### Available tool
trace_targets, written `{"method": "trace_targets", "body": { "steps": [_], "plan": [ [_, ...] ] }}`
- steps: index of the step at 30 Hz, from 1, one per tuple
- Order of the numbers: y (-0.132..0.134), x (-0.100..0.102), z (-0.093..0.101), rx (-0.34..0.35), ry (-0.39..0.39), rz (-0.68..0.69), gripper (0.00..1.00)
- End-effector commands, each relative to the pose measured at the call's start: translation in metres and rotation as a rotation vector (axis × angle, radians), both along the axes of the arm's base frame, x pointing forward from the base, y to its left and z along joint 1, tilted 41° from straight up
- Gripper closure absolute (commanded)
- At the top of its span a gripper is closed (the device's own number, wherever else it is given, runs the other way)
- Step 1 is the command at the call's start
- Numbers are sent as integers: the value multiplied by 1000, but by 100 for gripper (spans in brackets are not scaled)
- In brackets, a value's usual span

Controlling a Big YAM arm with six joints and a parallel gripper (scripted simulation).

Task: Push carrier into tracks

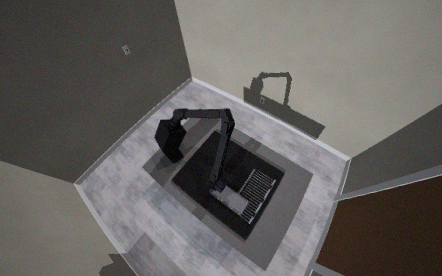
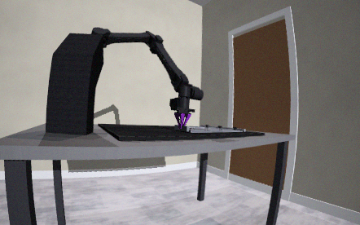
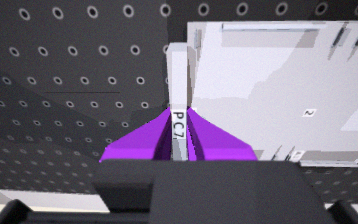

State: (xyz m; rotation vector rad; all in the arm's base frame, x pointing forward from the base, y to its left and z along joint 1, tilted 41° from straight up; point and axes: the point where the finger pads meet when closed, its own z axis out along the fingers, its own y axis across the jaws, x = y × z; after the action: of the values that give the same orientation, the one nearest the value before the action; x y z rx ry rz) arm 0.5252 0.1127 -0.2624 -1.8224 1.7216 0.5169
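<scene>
My fingers look like smooth purple plastic with a faint sheen, closed on the matt pale-grey handle [image 3: 179, 80] of carrier PC7 [image 3: 280, 90], whose flat body reads as dull, light-grey metal or plastic. Beside the carrier, the black perforated mat [image 3: 55, 90] is matt. My arm [image 2: 172, 69] is matt black; the table [image 2: 103, 148] under the mat, smooth matt grey.
</scene>
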Motion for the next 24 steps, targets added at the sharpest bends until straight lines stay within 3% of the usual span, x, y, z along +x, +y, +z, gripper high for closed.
{"method": "trace_targets", "body": {
  "steps": [1,24],
  "plan": [
    [-3,38,6,0,-45,-29,100],
    [-2,60,10,0,-53,-27,100]
  ]
}}
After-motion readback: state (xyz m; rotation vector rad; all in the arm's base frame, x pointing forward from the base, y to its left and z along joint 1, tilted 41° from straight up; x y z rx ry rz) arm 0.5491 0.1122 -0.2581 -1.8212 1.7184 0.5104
